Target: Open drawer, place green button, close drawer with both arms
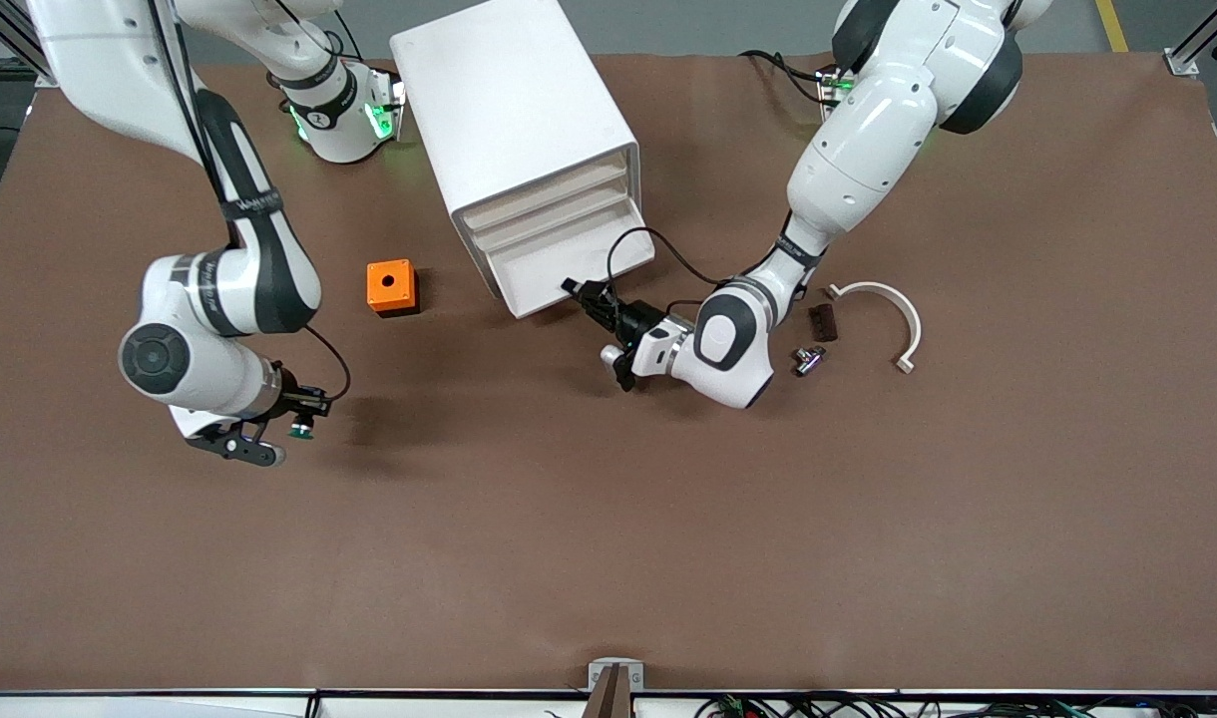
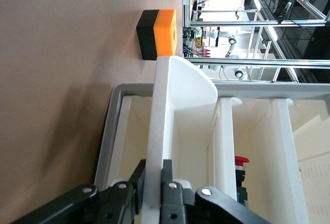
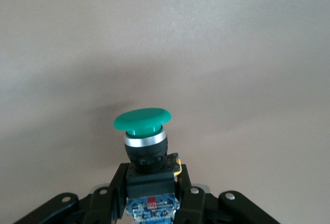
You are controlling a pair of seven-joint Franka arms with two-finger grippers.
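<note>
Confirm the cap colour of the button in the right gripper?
Green cap on the button, above a silver ring; clearest in the right wrist view.

Front view: high camera facing both arm bases, covering the whole table (image 1: 608, 558). Wrist views: close range, one along the cabinet (image 1: 529, 140) drawer (image 2: 180, 110), one toward bare tabletop. Shared: orange cube (image 1: 390, 286).

1. Both arms (image 1: 868, 130) have glossy white shells with black joint bands.
2. Each wrist carries a black gripper; the left gripper (image 1: 581, 292) is by the cabinet (image 1: 529, 150).
3. Thin black cables loop along each forearm.
4. Green lights glow at both bases.
5. The fingers (image 3: 188, 195) are matte black links with silver screws.
</note>
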